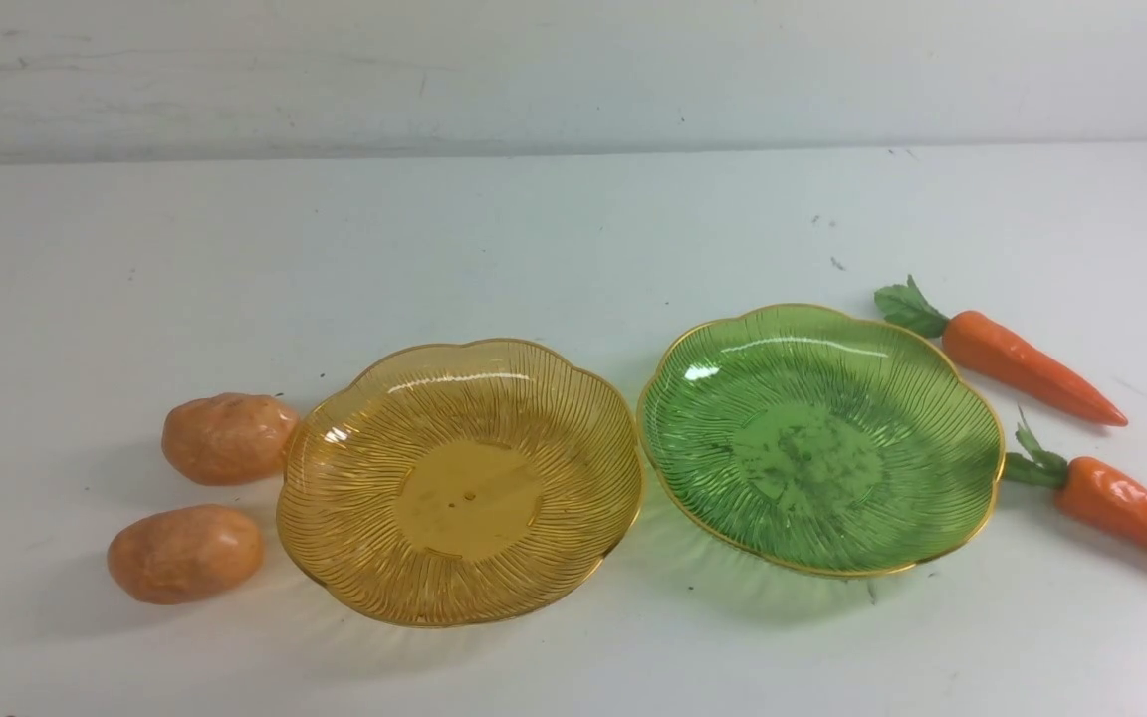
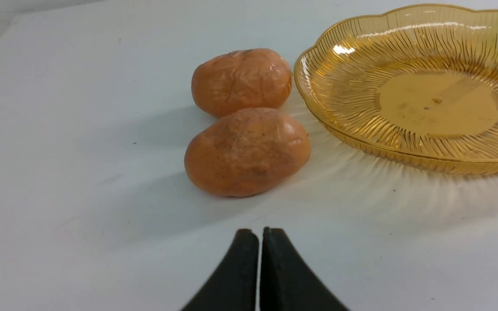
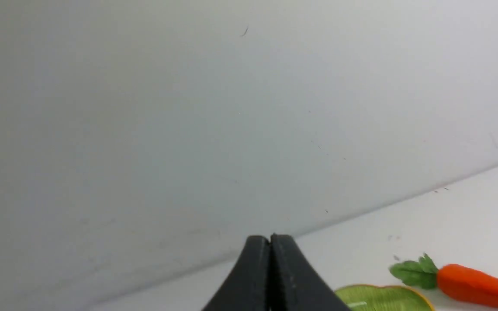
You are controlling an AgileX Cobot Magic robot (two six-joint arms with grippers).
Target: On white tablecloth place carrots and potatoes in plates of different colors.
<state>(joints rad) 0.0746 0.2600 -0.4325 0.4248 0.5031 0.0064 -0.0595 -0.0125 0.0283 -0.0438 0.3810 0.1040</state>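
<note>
- Watching through the left wrist view, I had the left gripper pressed together, the potatoes ahead of it, beside the amber plate.
- My right gripper was closed too; beyond it lay one carrot, near the green plate.

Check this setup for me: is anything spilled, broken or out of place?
Nothing stands out. The amber plate and green plate look unbroken and empty, with two potatoes and two carrots lying outside them, and no spill shows.
</note>
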